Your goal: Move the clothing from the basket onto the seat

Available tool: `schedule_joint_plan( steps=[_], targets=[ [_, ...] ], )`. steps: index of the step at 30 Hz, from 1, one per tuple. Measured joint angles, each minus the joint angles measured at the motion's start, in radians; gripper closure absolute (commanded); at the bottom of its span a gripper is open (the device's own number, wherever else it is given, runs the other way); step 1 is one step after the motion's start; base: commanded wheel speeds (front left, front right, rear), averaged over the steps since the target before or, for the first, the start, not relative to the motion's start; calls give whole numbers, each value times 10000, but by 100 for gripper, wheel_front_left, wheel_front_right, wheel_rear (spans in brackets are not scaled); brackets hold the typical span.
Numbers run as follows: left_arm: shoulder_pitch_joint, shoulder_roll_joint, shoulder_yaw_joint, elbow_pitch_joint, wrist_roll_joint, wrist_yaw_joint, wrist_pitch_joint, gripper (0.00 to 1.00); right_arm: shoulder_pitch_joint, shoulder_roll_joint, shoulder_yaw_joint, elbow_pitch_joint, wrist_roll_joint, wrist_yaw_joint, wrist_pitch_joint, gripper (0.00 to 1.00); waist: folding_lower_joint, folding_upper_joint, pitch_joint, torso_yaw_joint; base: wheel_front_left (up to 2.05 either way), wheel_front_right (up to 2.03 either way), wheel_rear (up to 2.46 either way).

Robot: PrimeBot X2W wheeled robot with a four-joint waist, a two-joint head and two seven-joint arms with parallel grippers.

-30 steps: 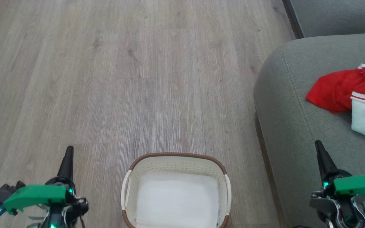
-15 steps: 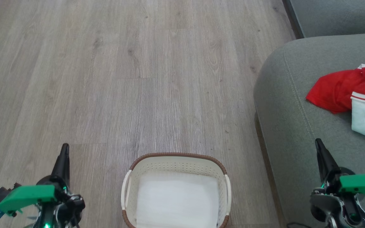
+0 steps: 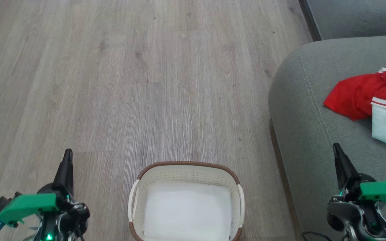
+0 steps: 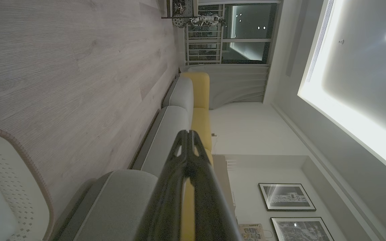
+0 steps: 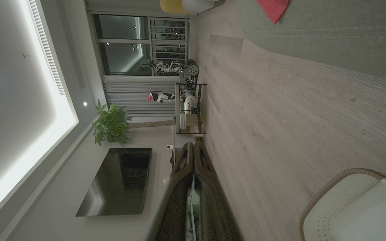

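Fingers (image 3: 66,169) of the left gripper (image 3: 67,153) and right gripper (image 3: 336,148) are pressed together, empty. Clothing (image 3: 355,95) lies on the seat (image 3: 300,110), well apart from the basket (image 3: 186,164). The left gripper has drifted leftward since a second ago; clothing and basket are unmoved.

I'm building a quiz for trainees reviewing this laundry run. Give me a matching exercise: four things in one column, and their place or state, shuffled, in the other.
1. basket
2. red clothing
3. left gripper
4. right gripper

a. lying on the grey-green seat
b. shut, seen against the seat
c. standing on the floor, white liner showing
d. shut, seen against the floor, left of the basket

Pairs: 1-c, 2-a, 3-d, 4-b.
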Motion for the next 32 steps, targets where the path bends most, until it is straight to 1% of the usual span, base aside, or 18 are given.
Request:
schedule_joint_plan(
  steps=[32],
  targets=[
    [0,-2,2,0,0,0,0,100,-1,19,-35,0,0,0,8,100,0,0,0,0,0,0,0]
  ],
)
